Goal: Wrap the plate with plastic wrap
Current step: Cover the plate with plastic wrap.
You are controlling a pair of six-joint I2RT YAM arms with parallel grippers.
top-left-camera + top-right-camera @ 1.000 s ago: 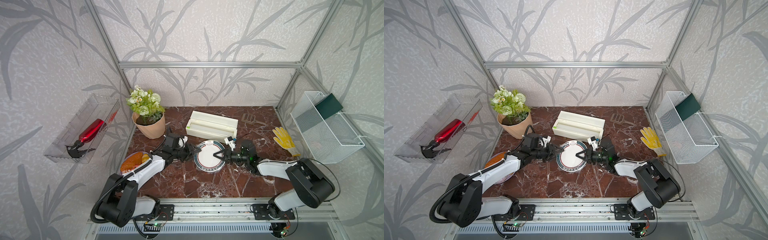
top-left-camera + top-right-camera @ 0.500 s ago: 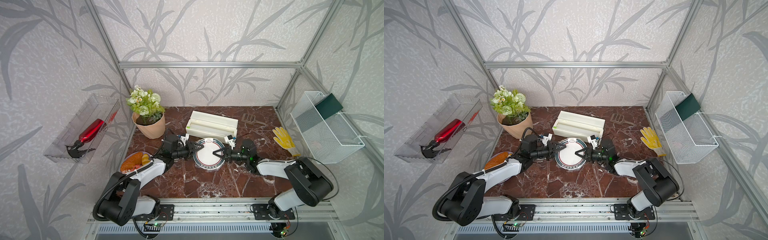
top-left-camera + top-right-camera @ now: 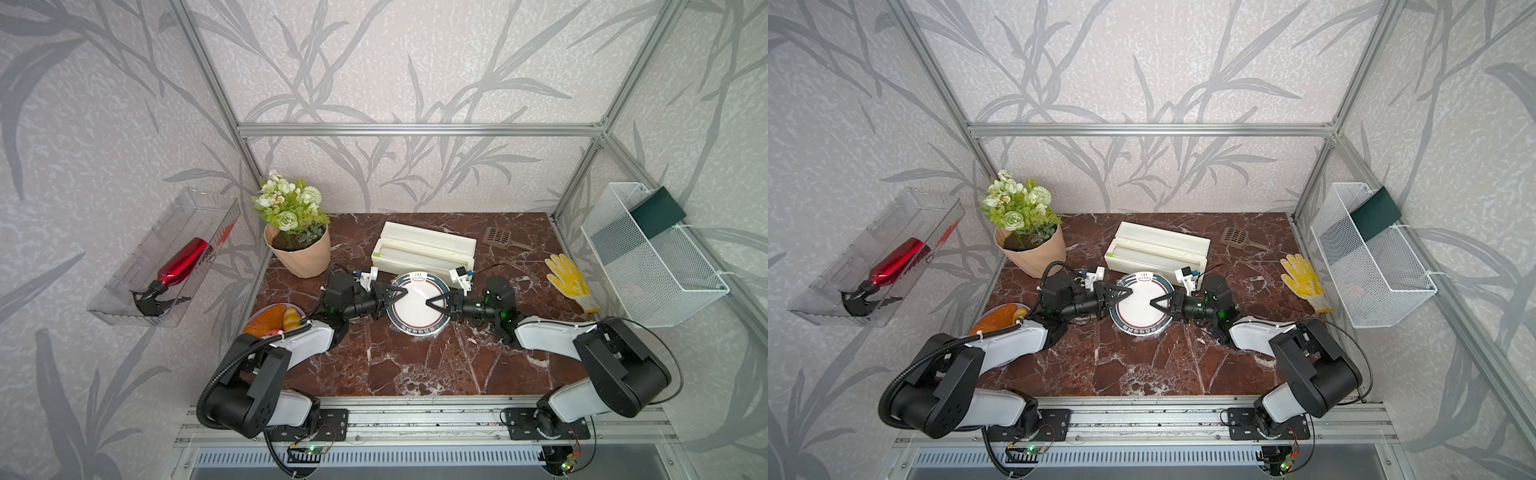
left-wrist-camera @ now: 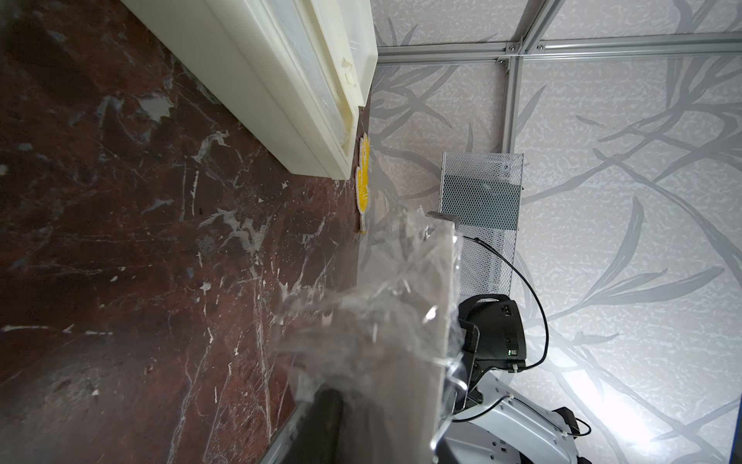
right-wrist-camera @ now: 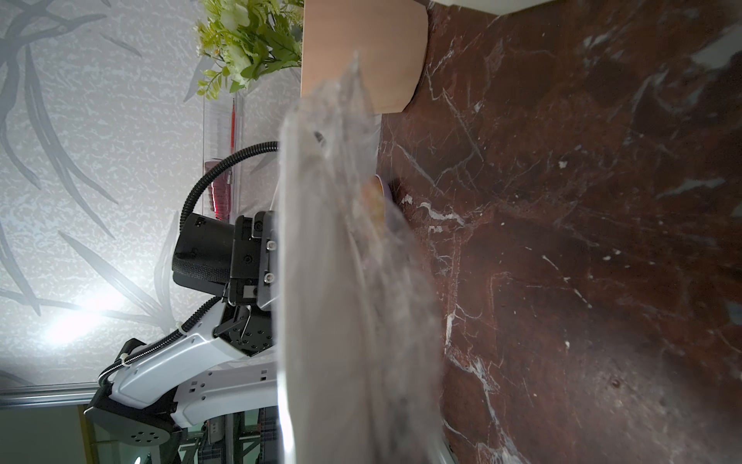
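top views: round white plate with dark green rim [image 3: 417,311] held above red-brown marble tabletop [image 3: 374,365], just in front of long cream-white dispenser box [image 3: 424,249]. left gripper [image 3: 404,291] clenched on one rim edge, right gripper [image 3: 428,302] clenched on opposite edge. left wrist view: wrinkled transparent plastic wrap [image 4: 385,305] clinging over plate.

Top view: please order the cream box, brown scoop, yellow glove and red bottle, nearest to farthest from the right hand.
1. Cream box, behind the right hand.
2. Brown scoop, back right.
3. Yellow glove, far right.
4. Red bottle, far left.
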